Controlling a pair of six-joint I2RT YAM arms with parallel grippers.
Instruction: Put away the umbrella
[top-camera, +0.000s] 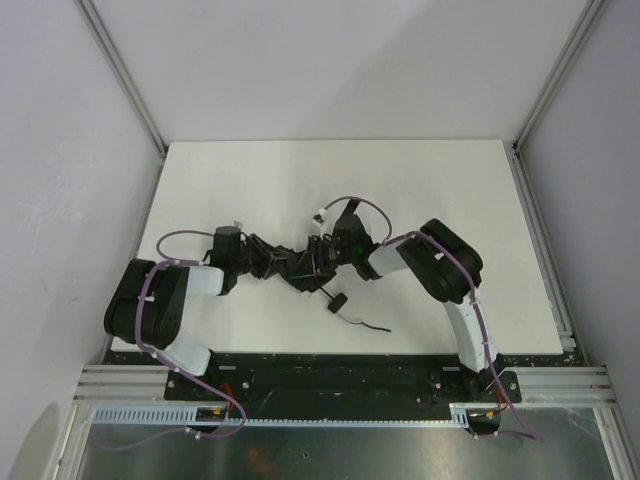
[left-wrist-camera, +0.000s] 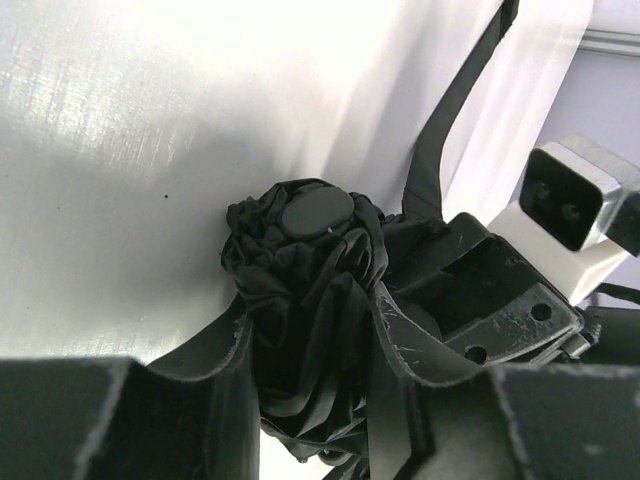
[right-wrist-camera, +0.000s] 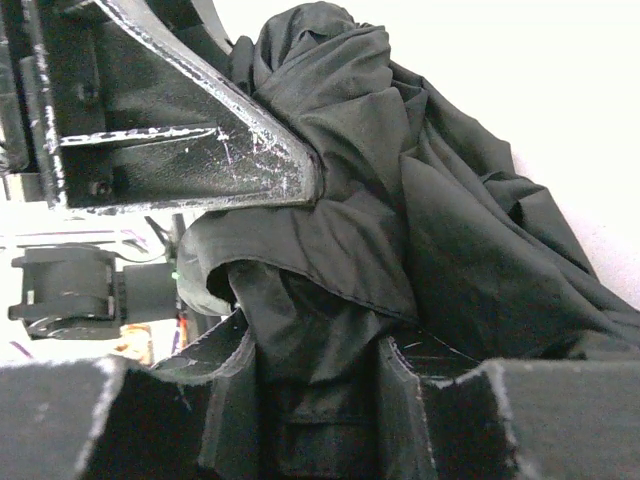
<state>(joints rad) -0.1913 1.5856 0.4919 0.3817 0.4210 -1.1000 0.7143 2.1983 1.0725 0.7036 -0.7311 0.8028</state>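
umbrella (right-wrist-camera: 400, 220): creased matte black cloth | fingers (left-wrist-camera: 400, 335): scuffed black plastic | table (top-camera: 300, 180): smooth white

The umbrella (top-camera: 285, 262) is black and collapsed, its matte canopy (right-wrist-camera: 400, 200) bunched into loose, crumpled folds. It lies crosswise near the middle of the white table (top-camera: 300, 180). A flat round cap (left-wrist-camera: 315, 212) closes one end. The small handle (top-camera: 337, 302) lies toward the table's near edge, trailing a thin strap (top-camera: 370, 325).

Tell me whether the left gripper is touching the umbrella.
Touching. The left wrist view shows the left gripper closed on the umbrella: its fingers press against the bunched black canopy, which fills the space between them with no gap.
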